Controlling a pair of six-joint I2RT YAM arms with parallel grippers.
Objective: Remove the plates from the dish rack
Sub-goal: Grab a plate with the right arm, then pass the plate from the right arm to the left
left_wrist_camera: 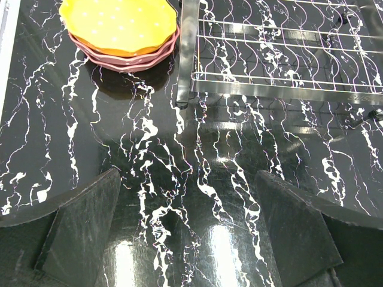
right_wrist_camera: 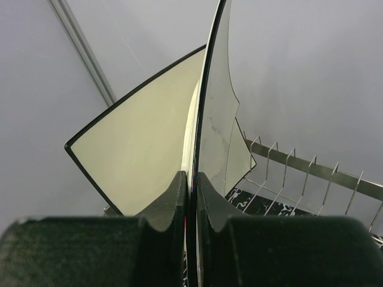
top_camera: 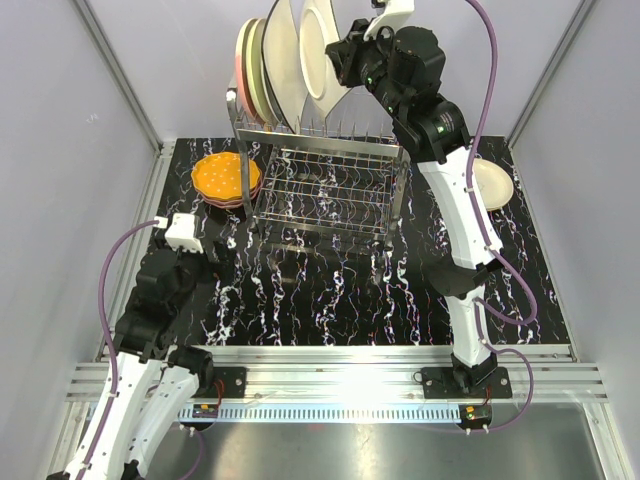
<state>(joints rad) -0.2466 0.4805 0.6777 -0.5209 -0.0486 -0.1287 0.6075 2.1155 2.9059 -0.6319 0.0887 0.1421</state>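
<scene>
The right gripper (right_wrist_camera: pixel 190 197) pinches an upright plate (right_wrist_camera: pixel 218 119) in the dish rack (top_camera: pixel 330 190) by the table's (top_camera: pixel 330 300) back edge, and next probably needs a straight lift clear of the pegs; the left gripper (left_wrist_camera: pixel 188 227) waits wide open.

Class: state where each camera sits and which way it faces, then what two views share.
Top external: above, behind the robot, facing down on the dish rack; left arm and right arm show.
Left wrist: low, facing the orange plate; open left end effector shows.
Right wrist: high by the dish rack, facing a plate edge-on; right end effector shut on it.
Shared by top and left wrist: orange plate.
</scene>
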